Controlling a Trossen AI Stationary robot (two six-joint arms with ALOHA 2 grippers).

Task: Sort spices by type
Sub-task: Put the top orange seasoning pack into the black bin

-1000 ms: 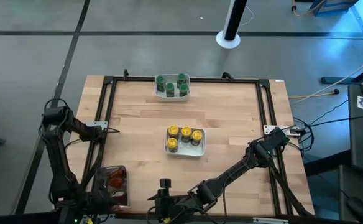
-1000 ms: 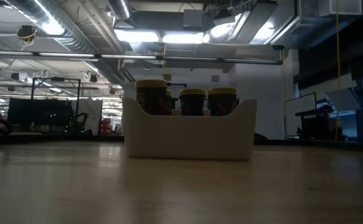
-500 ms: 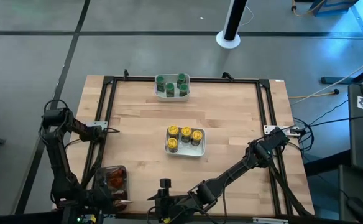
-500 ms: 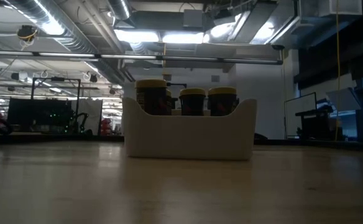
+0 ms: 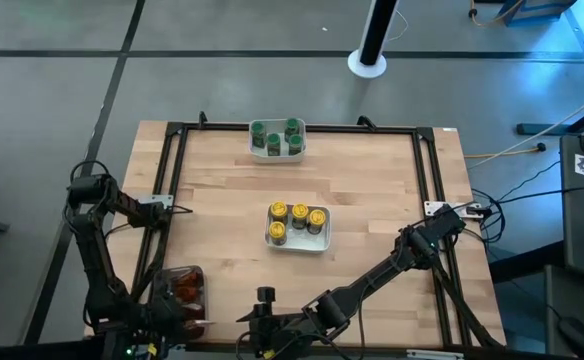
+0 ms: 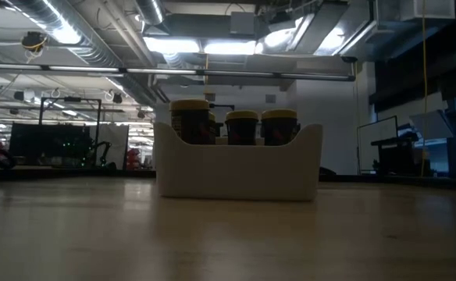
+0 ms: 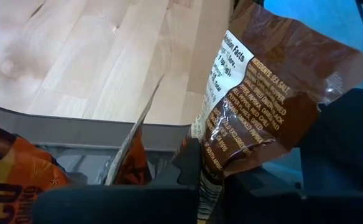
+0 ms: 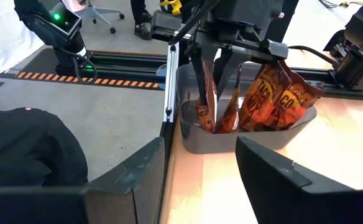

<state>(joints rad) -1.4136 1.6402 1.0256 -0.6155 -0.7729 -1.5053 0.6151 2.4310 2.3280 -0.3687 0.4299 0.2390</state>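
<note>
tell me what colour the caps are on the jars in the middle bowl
Yellow. The jars in the middle white bowl all have yellow caps, clearest in the high view.

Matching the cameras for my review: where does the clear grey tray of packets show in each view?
High: clear grey tray at the table's near left corner.
Low: not in it.
Left wrist: its rim below the packet.
Right wrist: centre, under the left tool.
Shared landmark: the packets.
</note>
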